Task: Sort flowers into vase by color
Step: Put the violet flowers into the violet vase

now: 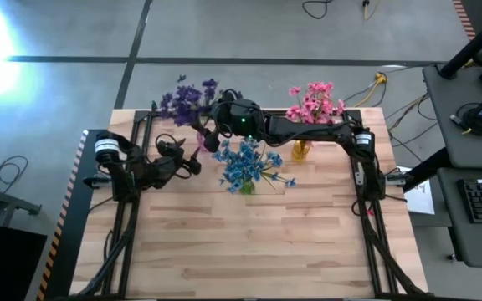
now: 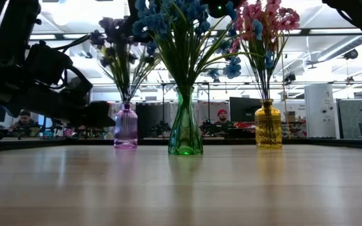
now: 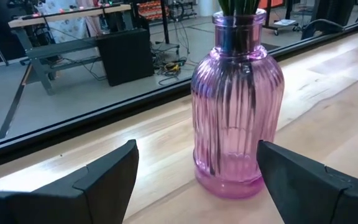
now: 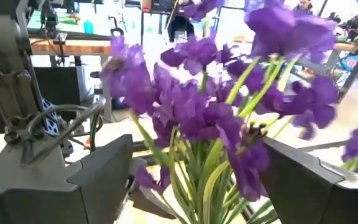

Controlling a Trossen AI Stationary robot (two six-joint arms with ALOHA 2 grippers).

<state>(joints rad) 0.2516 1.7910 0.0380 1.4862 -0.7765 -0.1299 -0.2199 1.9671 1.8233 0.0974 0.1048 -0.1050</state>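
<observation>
Three glass vases stand on the wooden table. The purple vase (image 3: 238,112) at the far left holds purple flowers (image 4: 197,93). A green vase (image 2: 185,129) in the middle holds blue flowers (image 1: 245,163). A yellow vase (image 2: 268,129) at the far right holds pink flowers (image 1: 315,102). My left gripper (image 3: 196,149) is low and level, open, with one finger on either side of the purple vase's base, apart from it. My right gripper (image 4: 197,142) is high up and open. The purple blossoms and their green stems stand between its fingers; I see no hold on them.
Bare wooden tabletop (image 1: 249,242) stretches from the vases to the near edge. The right arm (image 1: 308,130) reaches across the far part of the table, between the pink and blue flowers. People sit at desks in the room behind the table.
</observation>
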